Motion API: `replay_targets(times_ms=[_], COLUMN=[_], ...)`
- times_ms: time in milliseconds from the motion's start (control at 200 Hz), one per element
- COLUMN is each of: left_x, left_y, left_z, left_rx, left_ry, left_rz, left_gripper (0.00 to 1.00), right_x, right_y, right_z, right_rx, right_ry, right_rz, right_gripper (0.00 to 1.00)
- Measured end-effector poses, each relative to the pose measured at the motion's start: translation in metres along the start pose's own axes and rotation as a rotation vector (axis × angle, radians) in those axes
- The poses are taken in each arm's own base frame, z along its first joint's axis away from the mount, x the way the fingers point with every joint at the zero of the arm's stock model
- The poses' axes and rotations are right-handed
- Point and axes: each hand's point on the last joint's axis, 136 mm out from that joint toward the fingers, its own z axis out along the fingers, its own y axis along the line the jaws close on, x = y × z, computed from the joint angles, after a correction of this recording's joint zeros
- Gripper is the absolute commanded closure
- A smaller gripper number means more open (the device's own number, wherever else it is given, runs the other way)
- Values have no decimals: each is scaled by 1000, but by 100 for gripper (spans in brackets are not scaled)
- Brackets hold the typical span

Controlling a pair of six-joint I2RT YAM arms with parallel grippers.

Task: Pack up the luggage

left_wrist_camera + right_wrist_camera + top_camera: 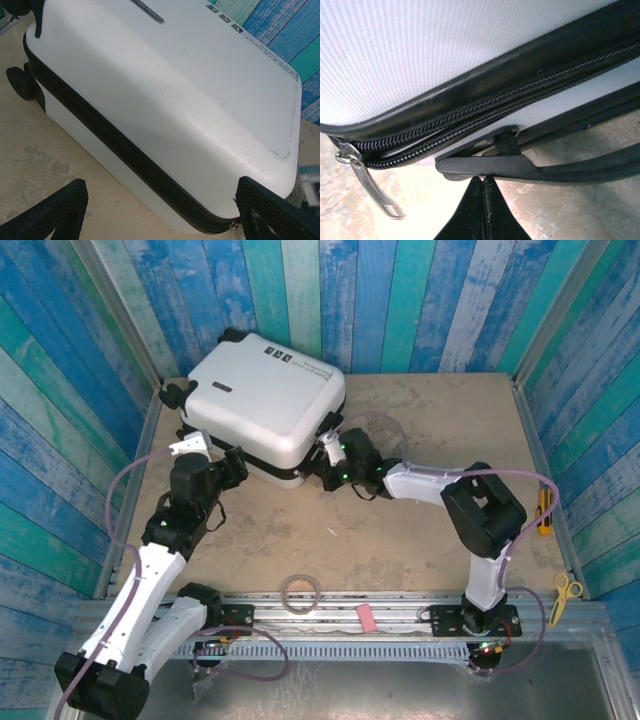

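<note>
Looks pretty far along, tbh. The luggage (265, 400) is seen lying flat on the bench (420, 540) with the lid already down. The black zipper band (125, 145) is seen running shut along the whole side facing the left fingers (55, 215), so the packing itself is judged done. What's probably left is the last bit of zipping at the corner. Whether the zip is run fully home can't be told from here.

The left fingers are spread wide and nothing is held between them. The suitcase's long side and near corner are framed just ahead of them, and aren't touched as far as can be seen.

The right fingers (476, 215) are pressed together, tip to tip, with nothing pinched. The shell and zipper are found right above and in front of them, very close, with a black handle strap (490, 167) just past the tips. The metal zipper pull (370, 192) is seen dangling off to the left of those tips, apart from them, so it isn't gripped.
</note>
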Motion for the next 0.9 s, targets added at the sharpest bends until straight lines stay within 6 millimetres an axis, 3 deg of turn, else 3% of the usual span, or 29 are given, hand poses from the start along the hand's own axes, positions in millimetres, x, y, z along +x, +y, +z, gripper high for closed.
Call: replay_targets(times_ms=[60, 250, 371, 521, 901], left_x=[1, 3, 3, 3, 5], left_y=[0, 1, 1, 1, 0], left_z=[1, 2, 2, 2, 6], left_rx=[-1, -3, -4, -4, -8], left_ry=[5, 11, 12, 13, 27], left_rz=[1, 6, 10, 13, 16], left_gripper=[20, 20, 20, 20, 20], right_x=[-1, 9, 27, 39, 11], right_y=[0, 17, 21, 27, 58], right_z=[-1, -2, -7, -14, -9], right_rx=[-46, -130, -152, -184, -275], right_ry=[-1, 27, 55, 63, -27], right_rz=[3, -71, -128, -186, -265], right_gripper=[96, 61, 51, 47, 48])
